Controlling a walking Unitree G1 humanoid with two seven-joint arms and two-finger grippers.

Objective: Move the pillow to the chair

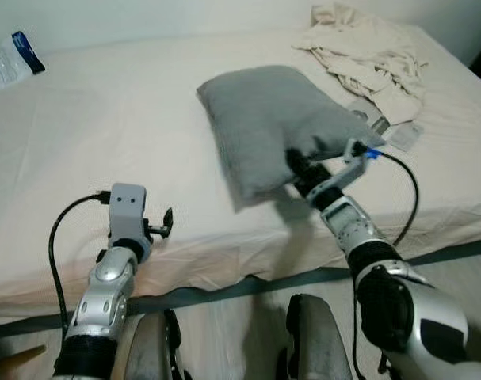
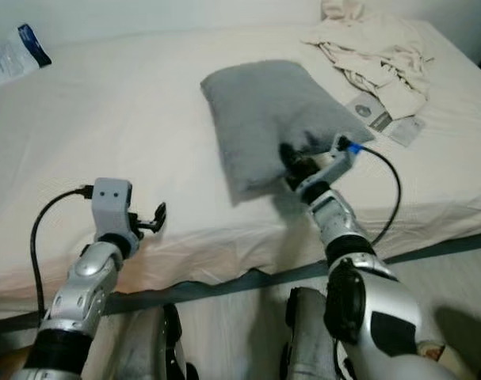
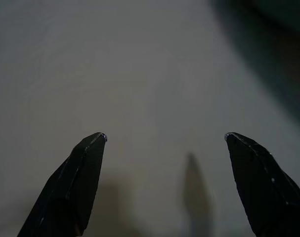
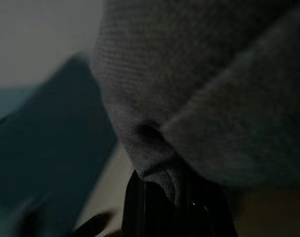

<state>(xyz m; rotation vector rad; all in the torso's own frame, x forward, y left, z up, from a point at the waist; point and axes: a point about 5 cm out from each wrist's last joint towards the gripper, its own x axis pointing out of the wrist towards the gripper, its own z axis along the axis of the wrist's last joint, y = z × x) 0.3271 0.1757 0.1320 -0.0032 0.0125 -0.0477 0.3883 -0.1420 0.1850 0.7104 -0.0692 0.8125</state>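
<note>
While you check the head views, near to far:
Left gripper [image 1: 166, 222]: lower left of frame, fingers spread, hovering over the bed [image 1: 82, 142] edge, holding nothing.
Right gripper [image 1: 297, 168]: centre right, fingers pinching the pillow's near edge.
Pillow [image 1: 276, 127]: grey, centre frame, on the bed, near end lifted.
Crumpled sheet [image 1: 367, 51]: upper right.
Plastic packet [image 1: 10, 59]: upper left.
</note>
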